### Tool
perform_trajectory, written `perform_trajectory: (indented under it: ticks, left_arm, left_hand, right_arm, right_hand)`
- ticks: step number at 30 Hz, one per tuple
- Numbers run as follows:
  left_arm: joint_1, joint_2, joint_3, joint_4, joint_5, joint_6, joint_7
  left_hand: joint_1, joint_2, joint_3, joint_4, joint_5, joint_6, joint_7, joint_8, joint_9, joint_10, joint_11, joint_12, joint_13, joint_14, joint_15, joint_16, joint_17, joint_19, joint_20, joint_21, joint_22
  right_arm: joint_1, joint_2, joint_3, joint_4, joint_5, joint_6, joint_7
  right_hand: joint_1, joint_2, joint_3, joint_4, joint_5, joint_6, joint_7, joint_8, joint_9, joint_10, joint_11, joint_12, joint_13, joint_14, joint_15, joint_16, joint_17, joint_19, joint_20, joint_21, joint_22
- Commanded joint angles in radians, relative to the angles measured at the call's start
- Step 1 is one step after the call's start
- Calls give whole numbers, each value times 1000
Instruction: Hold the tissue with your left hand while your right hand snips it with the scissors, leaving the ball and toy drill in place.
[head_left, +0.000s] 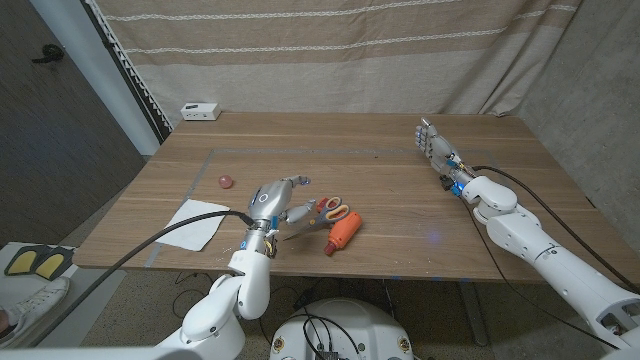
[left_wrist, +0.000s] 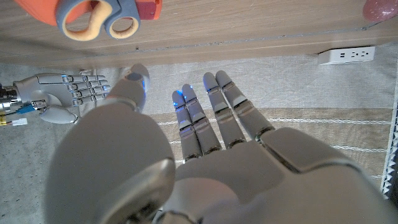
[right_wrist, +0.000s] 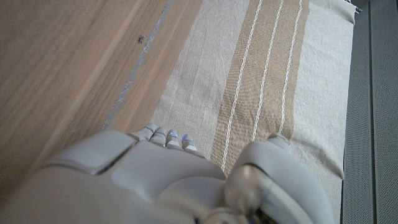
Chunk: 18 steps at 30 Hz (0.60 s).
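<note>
Nearest the front edge of the counter (head_left: 400, 215): tissue (head_left: 193, 223), a flat white sheet lying at the left front corner, untouched. Just right of it, left hand (head_left: 278, 200), fingers partly curled, holding nothing, raised beside the scissors (head_left: 331, 209). Scissors with orange and grey-blue loops, lying right against the orange toy drill (head_left: 343, 231); whether touching or merely overlapping in the head view, cannot tell. A little farther back, left of the left hand: small pink ball (head_left: 226, 181), well apart from the tissue. Farther still, on the right side: right hand (head_left: 433, 141), fingers straight and apart, empty, well away from the scissors. At the far left corner: white power strip (head_left: 201, 111).

Tissue probably very light, limp, easily dragged or crumpled; likely best pinned or pinched near one edge so that a free margin stands clear for the blades. Scissors stiff, smooth plastic loops, probably awkward for large fingers; best taken at the loops, with care not to nudge the drill alongside.

Blades hard to make out, close beside the left hand in the head view. In the left wrist view, loops and drill cut off at the picture's edge, ball barely showing. Drill's shape clear enough to tell which end is which.
</note>
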Motion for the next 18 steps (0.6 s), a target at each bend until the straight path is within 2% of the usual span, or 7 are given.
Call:
perform_trajectory:
  ticks: [1, 4, 10, 15, 18]
  left_arm:
    - [8, -11, 37, -34, 62, 98, -46]
    - [6, -18, 46, -35, 80, 120, -49]
    - [-26, -21, 106, -75, 198, 257, -184]
    - [-35, -25, 114, -76, 220, 278, -217]
    - [-56, -35, 144, -67, 280, 321, -263]
  left_hand:
    - [-7, -4, 1, 5, -2, 6, 9, 11, 5, 11, 13, 6, 8, 19, -142, 7, 4, 16, -76, 12, 5]
    - [-11, -6, 2, 6, -3, 17, 10, 16, 7, 13, 10, 7, 11, 17, -140, 6, 5, 10, -74, 11, 7]
    - [-19, -9, 3, 7, -3, 20, 10, 19, 12, 15, 11, 9, 17, 4, -136, 0, 6, 5, -67, 13, 9]
    - [-23, -11, 4, 8, -3, 24, 16, 21, 14, 18, 12, 10, 21, 1, -131, -2, 7, 2, -60, 13, 8]
    - [-25, -11, 4, 8, -4, 29, 18, 24, 15, 19, 14, 10, 22, 0, -131, -2, 7, 2, -58, 13, 8]
  right_arm:
    - [-13, -1, 4, -15, 8, -4, -7]
    - [-17, -6, 4, -20, 6, -5, -5]
    - [-24, -12, 10, -28, 11, -11, -10]
    - [-25, -14, 12, -29, 10, -7, -9]
    - [-24, -14, 13, -29, 11, -6, -7]
  right_hand:
    - [-8, 4, -5, 7, -1, -11, 21, 0, 5, -47, -2, 0, 1, -136, 2, -3, 3, -61, 0, -1, 6]
    - [-9, 4, -5, 7, -1, -12, 21, 0, 5, -47, -2, 1, 1, -137, 2, -3, 3, -61, 0, -1, 6]
    - [-10, 5, -5, 8, -3, -14, 21, 1, 5, -56, -4, -1, 1, -140, 2, -2, 3, -62, 0, 0, 6]
    - [-11, 6, -5, 8, -4, -15, 21, 1, 5, -61, -5, -1, 1, -143, 1, -2, 3, -63, -2, 0, 6]
    - [-11, 6, -4, 8, -4, -16, 21, 2, 5, -62, -7, -1, 1, -144, 2, -1, 3, -63, -3, 1, 6]
